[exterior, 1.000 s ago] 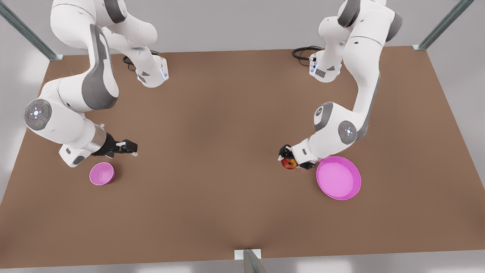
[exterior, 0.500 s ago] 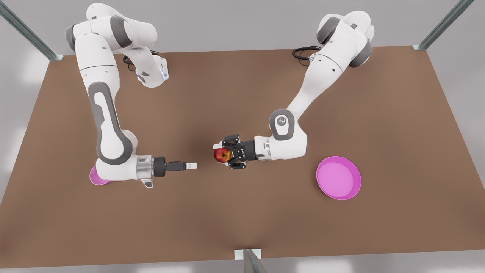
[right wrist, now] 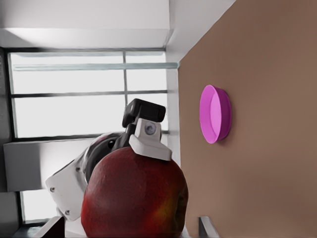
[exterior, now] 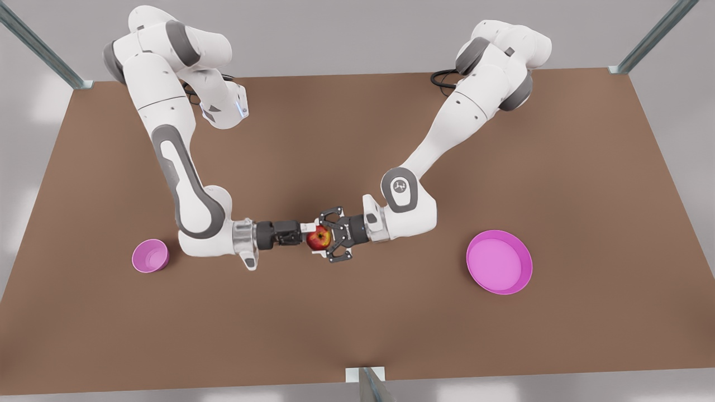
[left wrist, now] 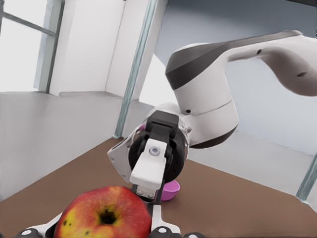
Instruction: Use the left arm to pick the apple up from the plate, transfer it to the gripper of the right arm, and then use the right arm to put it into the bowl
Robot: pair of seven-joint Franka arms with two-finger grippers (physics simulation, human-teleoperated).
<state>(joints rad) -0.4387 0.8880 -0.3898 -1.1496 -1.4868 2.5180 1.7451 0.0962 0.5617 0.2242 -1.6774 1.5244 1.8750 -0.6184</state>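
The red and yellow apple [exterior: 319,239] hangs above the middle of the table, and my left gripper [exterior: 324,239], on the arm at the front view's right, is shut on it. My right gripper [exterior: 306,233] reaches in from the front view's left, open, its fingers on either side of the apple without touching it. Up close, the apple [left wrist: 102,213] sits in front of the right gripper [left wrist: 148,168]. In the right wrist view the apple [right wrist: 134,193] sits between wide-set fingers. The bowl [exterior: 149,255] and plate [exterior: 499,262] stand empty.
The brown table [exterior: 357,139] carries both arm bases at its far edge, with black cables beside them. Metal frame posts [exterior: 653,36] rise at the corners, and one post foot sits at the near edge.
Both arms have swung to the table's middle. The left gripper has carried the apple from beside the plate toward the front view's left. The right gripper has come from the bowl to meet it.
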